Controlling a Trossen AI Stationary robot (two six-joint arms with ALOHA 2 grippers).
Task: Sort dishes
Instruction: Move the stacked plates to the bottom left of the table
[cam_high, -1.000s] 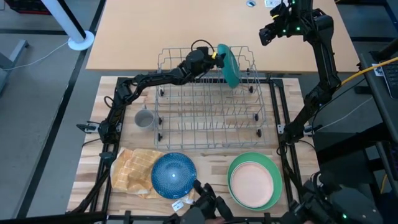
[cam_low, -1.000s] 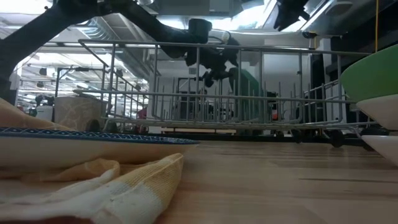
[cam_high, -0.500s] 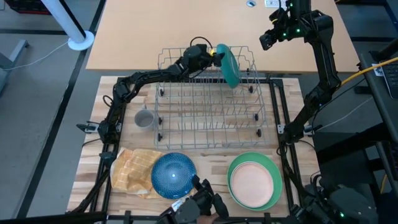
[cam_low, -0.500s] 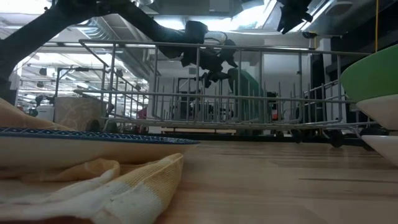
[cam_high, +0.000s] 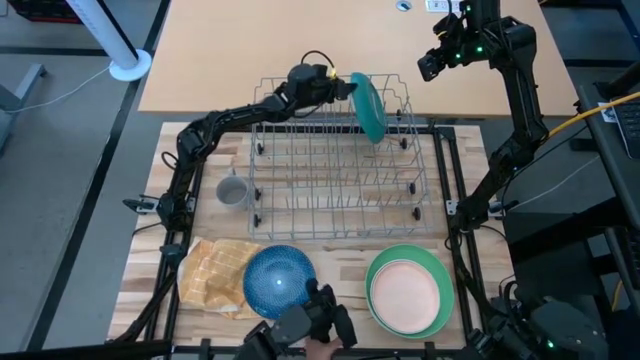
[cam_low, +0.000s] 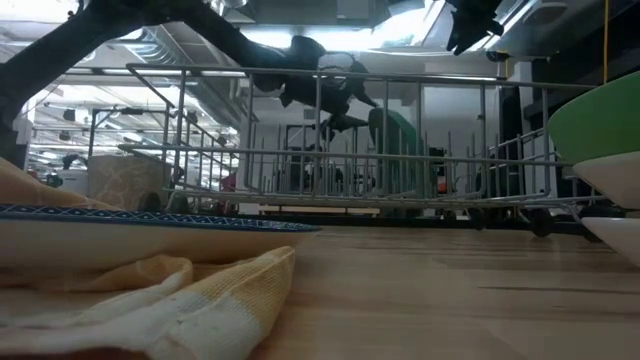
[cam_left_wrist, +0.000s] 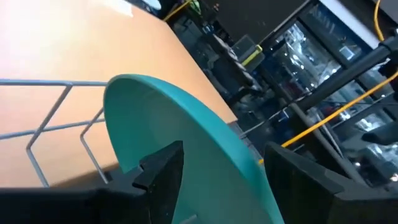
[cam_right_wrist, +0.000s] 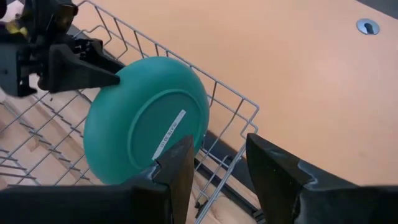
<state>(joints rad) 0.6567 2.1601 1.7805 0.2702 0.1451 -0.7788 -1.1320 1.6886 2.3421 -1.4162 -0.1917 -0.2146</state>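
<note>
A teal plate (cam_high: 368, 105) stands on edge between the wires at the far right of the grey wire rack (cam_high: 340, 190), leaning a little. My left gripper (cam_high: 345, 85) is open at the plate's upper rim. In the left wrist view its fingers (cam_left_wrist: 163, 174) stand on either side of the plate (cam_left_wrist: 168, 118). My right gripper (cam_high: 428, 62) is open and hangs high over the far table, looking down on the plate (cam_right_wrist: 146, 118). A grey mug (cam_high: 232, 190), a blue plate (cam_high: 278, 280) and a peach plate (cam_high: 403, 290) on a green one (cam_high: 385, 262) rest on the table. My left gripper stands level at the teal plate's upper rim (cam_right_wrist: 121, 78), coming from the table's left, with one finger on each face. Whether a finger touches the rim, I cannot tell. The plate's lower edge sits in the rack.
The yellow checked cloth (cam_high: 215, 270) lies under the blue plate's left side at the near left. A dark object with a person's hand (cam_high: 305, 328) is at the near edge. Most of the rack's slots are bare. Bare wood lies between rack and plates.
My left gripper has stayed at the teal plate's rim, its wrist turning a little. The plate has stayed standing in the rack. The dark object at the near edge has shifted left.
</note>
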